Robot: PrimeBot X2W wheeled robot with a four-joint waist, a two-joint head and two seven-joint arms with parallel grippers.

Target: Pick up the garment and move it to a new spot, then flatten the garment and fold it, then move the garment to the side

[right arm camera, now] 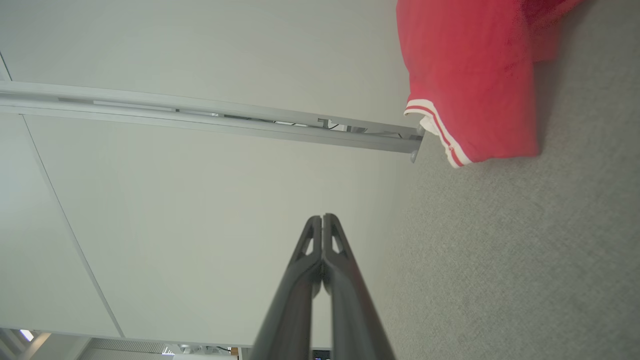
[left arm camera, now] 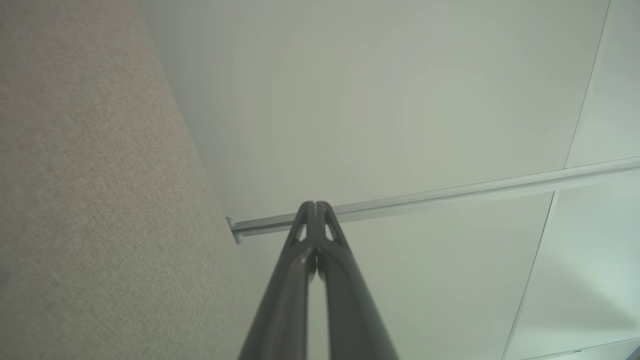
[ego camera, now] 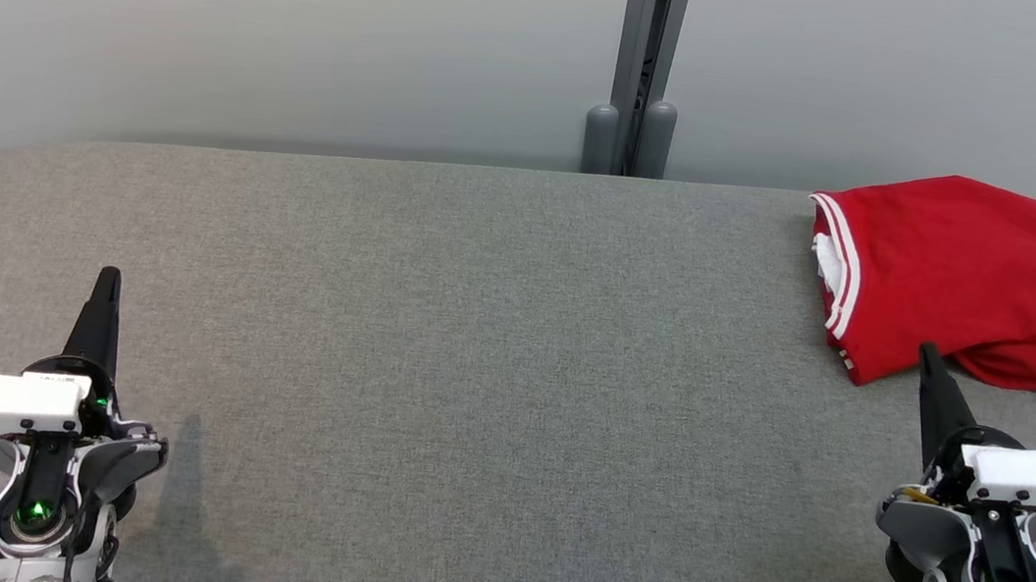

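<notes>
The red garment [ego camera: 960, 276] lay folded near the grey table's [ego camera: 474, 325] far right corner, just beyond the right gripper [ego camera: 927, 350]. That one and the left gripper [ego camera: 109, 273] had their jaws pressed together, holding nothing. A stray nudge from the right fingers could have loosened the folds or pushed it off the edge.

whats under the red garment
The garment lies folded on the grey table, at its far right. At the striped edge white cloth peeks out; anything else beneath the folds is covered.
</notes>
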